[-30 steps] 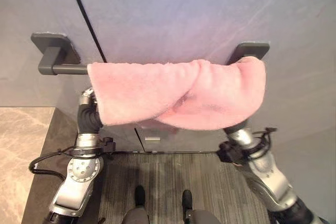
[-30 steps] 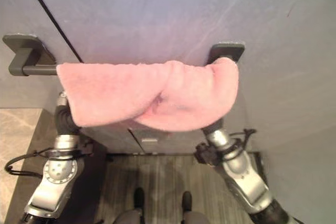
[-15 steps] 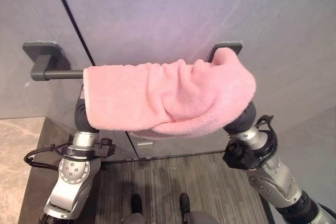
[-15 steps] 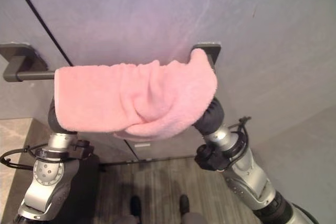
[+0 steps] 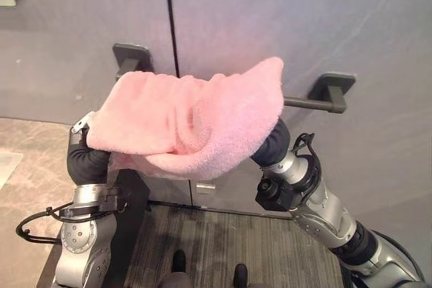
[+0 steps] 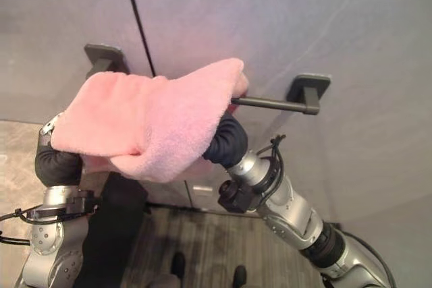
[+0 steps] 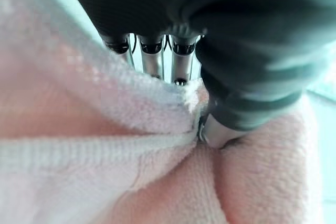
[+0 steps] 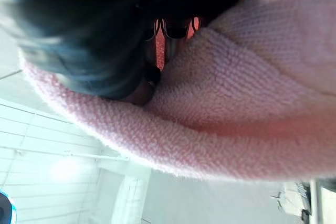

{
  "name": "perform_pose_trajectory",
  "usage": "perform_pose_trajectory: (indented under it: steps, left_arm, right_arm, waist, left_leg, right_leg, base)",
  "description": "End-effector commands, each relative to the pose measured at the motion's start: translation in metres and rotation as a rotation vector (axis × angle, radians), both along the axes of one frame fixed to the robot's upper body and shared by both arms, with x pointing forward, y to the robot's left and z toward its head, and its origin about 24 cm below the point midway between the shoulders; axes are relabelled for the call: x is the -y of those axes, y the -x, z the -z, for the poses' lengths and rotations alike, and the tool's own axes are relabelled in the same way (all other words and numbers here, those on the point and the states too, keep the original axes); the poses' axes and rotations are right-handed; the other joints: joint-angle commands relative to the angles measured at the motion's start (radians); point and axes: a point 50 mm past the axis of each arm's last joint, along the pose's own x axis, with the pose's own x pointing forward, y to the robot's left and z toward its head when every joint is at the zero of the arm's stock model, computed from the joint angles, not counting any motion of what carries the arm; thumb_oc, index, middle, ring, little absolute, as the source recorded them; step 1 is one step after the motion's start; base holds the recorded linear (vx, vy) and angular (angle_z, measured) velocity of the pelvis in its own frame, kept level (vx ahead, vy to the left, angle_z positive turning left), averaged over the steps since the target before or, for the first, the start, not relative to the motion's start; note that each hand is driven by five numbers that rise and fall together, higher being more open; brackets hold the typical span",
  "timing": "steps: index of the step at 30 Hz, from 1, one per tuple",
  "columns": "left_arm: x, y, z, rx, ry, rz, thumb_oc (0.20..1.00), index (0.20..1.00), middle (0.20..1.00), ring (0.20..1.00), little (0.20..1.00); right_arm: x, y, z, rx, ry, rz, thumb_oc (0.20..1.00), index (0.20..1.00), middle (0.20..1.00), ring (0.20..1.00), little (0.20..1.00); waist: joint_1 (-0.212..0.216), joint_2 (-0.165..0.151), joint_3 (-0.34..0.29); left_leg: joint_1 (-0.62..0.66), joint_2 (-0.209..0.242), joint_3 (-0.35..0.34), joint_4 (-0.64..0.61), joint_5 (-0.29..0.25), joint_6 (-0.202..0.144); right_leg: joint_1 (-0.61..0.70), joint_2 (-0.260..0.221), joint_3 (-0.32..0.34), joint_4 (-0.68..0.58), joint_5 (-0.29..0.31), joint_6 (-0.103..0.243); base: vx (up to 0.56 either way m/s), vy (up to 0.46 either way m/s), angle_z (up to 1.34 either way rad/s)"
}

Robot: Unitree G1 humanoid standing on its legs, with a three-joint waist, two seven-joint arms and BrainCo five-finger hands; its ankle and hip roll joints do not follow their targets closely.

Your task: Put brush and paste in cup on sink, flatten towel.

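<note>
- Mostly, the pink towel point(image 5: 189, 123) covers both hands and the rail's point(image 5: 307, 103) left part.
- Left hand point(image 7: 220, 129) fingers point(image 7: 152, 64) pinch the towel hem.
- Right hand point(image 8: 134, 85) fingers are closed on the towel.

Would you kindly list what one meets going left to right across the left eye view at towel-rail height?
Left rail bracket → pink towel → bare rail → right rail bracket.

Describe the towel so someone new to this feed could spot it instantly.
Start at the grey wall with the dark bar mounted across it. The towel is bunched over the bar's left part, draped onto both robot wrists. It is the one soft, fluffy pink thing among grey and dark surfaces.
</note>
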Motion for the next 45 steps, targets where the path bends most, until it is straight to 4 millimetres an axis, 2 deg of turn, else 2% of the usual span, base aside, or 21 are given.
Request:
perform_pose_trajectory:
  steps: [1, 8, 9, 10, 14, 17, 21, 22, 24, 26, 27, 28, 29, 33, 34, 35, 36, 37, 42, 43, 45]
  left_arm:
    - [-0.004, 0.000, -0.019, 0.090, -0.096, 0.013, 0.200, 0.200, 0.200, 0.200, 0.200]
    - [0.006, -0.012, -0.003, 0.002, -0.146, 0.044, 0.200, 0.200, 0.200, 0.200, 0.200]
    - [0.009, -0.014, 0.005, -0.041, -0.146, 0.062, 0.200, 0.200, 0.200, 0.200, 0.200]
    - [0.010, -0.014, 0.005, -0.041, -0.146, 0.063, 0.200, 0.200, 0.200, 0.200, 0.200]
    - [0.018, -0.020, 0.028, -0.143, -0.170, 0.107, 0.200, 0.200, 0.200, 0.200, 0.200]
    - [0.023, -0.022, 0.033, -0.162, -0.178, 0.129, 0.200, 0.200, 0.200, 0.200, 0.200]
    - [0.027, -0.023, 0.045, -0.217, -0.195, 0.149, 0.200, 0.200, 0.200, 0.200, 0.200]
    - [0.027, -0.023, 0.045, -0.217, -0.195, 0.149, 0.200, 0.200, 0.200, 0.200, 0.200]
    - [0.028, -0.024, 0.048, -0.230, -0.206, 0.157, 0.200, 0.200, 0.200, 0.200, 0.200]
    - [0.027, -0.024, 0.049, -0.234, -0.207, 0.154, 0.200, 0.200, 0.200, 0.200, 0.200]
    - [0.026, -0.024, 0.050, -0.239, -0.206, 0.147, 0.200, 0.200, 0.200, 0.200, 0.200]
    - [0.026, -0.025, 0.051, -0.241, -0.203, 0.143, 0.200, 0.200, 0.200, 0.200, 0.200]
    - [0.025, -0.025, 0.052, -0.246, -0.204, 0.141, 0.200, 0.200, 0.200, 0.200, 0.200]
    - [0.019, -0.025, 0.061, -0.292, -0.222, 0.078, 0.200, 0.200, 0.200, 0.200, 0.200]
    - [0.017, -0.025, 0.064, -0.305, -0.267, 0.055, 0.288, 0.288, 0.288, 0.288, 0.288]
    - [0.015, -0.024, 0.064, -0.308, -0.306, 0.041, 0.454, 0.454, 0.454, 0.454, 0.454]
    - [0.013, -0.023, 0.065, -0.316, -0.339, 0.031, 0.890, 0.890, 0.890, 0.890, 0.890]
    - [0.010, -0.022, 0.071, -0.345, -0.385, 0.012, 1.000, 1.000, 1.000, 1.000, 1.000]
    - [0.001, -0.016, 0.085, -0.437, -0.440, 0.007, 1.000, 1.000, 1.000, 1.000, 1.000]
    - [-0.006, -0.010, 0.099, -0.544, -0.515, 0.057, 1.000, 1.000, 1.000, 1.000, 1.000]
    - [-0.007, -0.008, 0.097, -0.545, -0.537, 0.072, 1.000, 1.000, 1.000, 1.000, 1.000]
  right_arm:
    - [0.002, 0.007, -0.012, 0.068, -0.053, -0.003, 0.200, 0.200, 0.200, 0.200, 0.200]
    - [0.012, 0.000, 0.011, -0.028, 0.009, 0.069, 0.200, 0.200, 0.200, 0.200, 0.200]
    - [0.017, -0.002, 0.024, -0.088, 0.030, 0.103, 0.200, 0.200, 0.200, 0.200, 0.200]
    - [0.017, -0.002, 0.024, -0.089, 0.030, 0.104, 0.200, 0.200, 0.200, 0.200, 0.200]
    - [0.026, -0.005, 0.057, -0.243, 0.089, 0.152, 0.200, 0.200, 0.200, 0.200, 0.200]
    - [0.031, -0.006, 0.065, -0.284, 0.105, 0.177, 0.200, 0.200, 0.200, 0.200, 0.200]
    - [0.034, -0.011, 0.101, -0.446, 0.163, 0.219, 0.200, 0.200, 0.200, 0.200, 0.200]
    - [0.034, -0.011, 0.101, -0.446, 0.162, 0.219, 0.200, 0.200, 0.200, 0.200, 0.200]
    - [0.031, -0.014, 0.124, -0.562, 0.188, 0.219, 0.200, 0.200, 0.200, 0.200, 0.200]
    - [0.031, -0.016, 0.128, -0.572, 0.200, 0.228, 0.200, 0.200, 0.200, 0.200, 0.200]
    - [0.030, -0.017, 0.132, -0.585, 0.221, 0.231, 0.407, 0.407, 0.407, 0.407, 0.407]
    - [0.029, -0.017, 0.135, -0.592, 0.231, 0.231, 0.950, 0.950, 0.950, 0.950, 0.950]
    - [0.027, -0.018, 0.139, -0.607, 0.243, 0.232, 1.000, 1.000, 1.000, 1.000, 1.000]
    - [0.027, -0.019, 0.148, -0.646, 0.242, 0.247, 1.000, 1.000, 1.000, 1.000, 1.000]
    - [0.029, -0.019, 0.152, -0.658, 0.258, 0.255, 1.000, 1.000, 1.000, 1.000, 1.000]
    - [0.031, -0.021, 0.154, -0.660, 0.274, 0.272, 1.000, 1.000, 1.000, 1.000, 1.000]
    - [0.034, -0.021, 0.157, -0.669, 0.280, 0.289, 1.000, 1.000, 1.000, 1.000, 1.000]
    - [0.039, -0.021, 0.165, -0.696, 0.297, 0.323, 1.000, 1.000, 1.000, 1.000, 1.000]
    - [0.065, -0.021, 0.182, -0.744, 0.368, 0.455, 1.000, 1.000, 1.000, 1.000, 1.000]
    - [0.083, -0.019, 0.190, -0.765, 0.424, 0.527, 1.000, 1.000, 1.000, 1.000, 1.000]
    - [0.087, -0.018, 0.193, -0.772, 0.439, 0.541, 1.000, 1.000, 1.000, 1.000, 1.000]
  waist:
    - [0.007, -0.047, 0.012]
    - [-0.015, -0.045, 0.007]
    - [-0.030, -0.043, 0.003]
    - [-0.029, -0.042, 0.002]
    - [-0.060, -0.035, -0.009]
    - [-0.069, -0.031, -0.014]
    - [-0.085, -0.020, -0.024]
    - [-0.085, -0.020, -0.024]
    - [-0.083, -0.011, -0.030]
    - [-0.083, -0.009, -0.031]
    - [-0.081, -0.006, -0.033]
    - [-0.080, -0.004, -0.034]
    - [-0.078, -0.001, -0.035]
    - [-0.075, 0.009, -0.040]
    - [-0.075, 0.011, -0.042]
    - [-0.075, 0.013, -0.044]
    - [-0.076, 0.014, -0.045]
    - [-0.077, 0.016, -0.047]
    - [-0.088, 0.024, -0.058]
    - [-0.101, 0.033, -0.065]
    - [-0.104, 0.036, -0.068]
  left_leg:
    - [0.040, 0.031, -0.004, 0.003, -0.041, -0.015]
    - [0.035, 0.027, -0.007, 0.003, -0.041, -0.015]
    - [0.038, 0.026, -0.002, 0.003, -0.043, -0.014]
    - [0.038, 0.026, -0.001, 0.003, -0.043, -0.014]
    - [0.051, 0.024, 0.018, 0.003, -0.051, -0.012]
    - [0.054, 0.024, 0.028, 0.003, -0.053, -0.011]
    - [0.062, 0.024, 0.047, 0.003, -0.058, -0.010]
    - [0.062, 0.024, 0.047, 0.003, -0.058, -0.010]
    - [0.062, 0.024, 0.047, 0.003, -0.059, -0.012]
    - [0.063, 0.024, 0.047, 0.003, -0.059, -0.012]
    - [0.063, 0.023, 0.046, 0.003, -0.060, -0.012]
    - [0.062, 0.023, 0.046, 0.003, -0.060, -0.012]
    - [0.062, 0.024, 0.047, 0.003, -0.059, -0.012]
    - [0.061, 0.023, 0.047, 0.003, -0.059, -0.012]
    - [0.062, 0.023, 0.048, 0.003, -0.060, -0.012]
    - [0.062, 0.023, 0.050, 0.003, -0.060, -0.012]
    - [0.062, 0.023, 0.051, 0.003, -0.060, -0.012]
    - [0.064, 0.022, 0.052, 0.003, -0.060, -0.012]
    - [0.074, 0.024, 0.056, 0.003, -0.064, -0.012]
    - [0.082, 0.026, 0.059, 0.003, -0.066, -0.012]
    - [0.086, 0.026, 0.061, 0.003, -0.068, -0.012]
  right_leg:
    - [-0.065, -0.087, 0.024, 0.060, 0.016, 0.052]
    - [-0.061, -0.089, 0.018, 0.052, 0.016, 0.053]
    - [-0.058, -0.090, 0.023, 0.044, 0.019, 0.055]
    - [-0.057, -0.090, 0.023, 0.043, 0.020, 0.055]
    - [-0.048, -0.094, 0.038, 0.014, 0.030, 0.059]
    - [-0.051, -0.095, 0.050, 0.010, 0.034, 0.061]
    - [-0.053, -0.100, 0.066, 0.006, 0.036, 0.062]
    - [-0.054, -0.100, 0.066, 0.006, 0.036, 0.062]
    - [-0.052, -0.100, 0.063, 0.004, 0.036, 0.062]
    - [-0.051, -0.100, 0.063, 0.003, 0.035, 0.062]
    - [-0.050, -0.101, 0.063, 0.000, 0.034, 0.062]
    - [-0.049, -0.101, 0.063, -0.001, 0.034, 0.062]
    - [-0.049, -0.102, 0.063, -0.002, 0.034, 0.061]
    - [-0.051, -0.103, 0.066, -0.002, 0.034, 0.062]
    - [-0.051, -0.103, 0.067, -0.002, 0.034, 0.062]
    - [-0.051, -0.103, 0.067, -0.002, 0.033, 0.062]
    - [-0.050, -0.103, 0.067, -0.002, 0.033, 0.062]
    - [-0.049, -0.103, 0.067, -0.002, 0.032, 0.063]
    - [-0.040, -0.100, 0.068, -0.002, 0.029, 0.062]
    - [-0.034, -0.099, 0.070, -0.002, 0.028, 0.061]
    - [-0.031, -0.099, 0.071, -0.002, 0.027, 0.061]
  base:
    - [0.00, 0.000, 0.18]
    - [0.00, 0.009, 0.06]
    - [0.00, 0.000, 0.00]
    - [0.02, 0.030, -0.04]
    - [0.03, 0.025, -0.06]
    - [0.01, 0.008, -0.05]
    - [0.02, 0.012, -0.18]
    - [0.02, -0.006, -0.05]
    - [0.03, -0.013, -0.04]
    - [0.00, 0.000, 0.00]
    - [0.00, 0.000, 0.00]
    - [0.00, 0.000, 0.00]
    - [0.00, 0.000, 0.00]
    - [0.00, 0.000, 0.00]
    - [0.00, 0.000, 0.00]
    - [0.00, 0.000, 0.00]
    - [0.00, 0.000, 0.00]
    - [0.00, 0.000, 0.00]
    - [0.01, -0.003, -0.03]
    - [0.03, 0.010, -0.07]
    - [0.03, 0.010, -0.14]
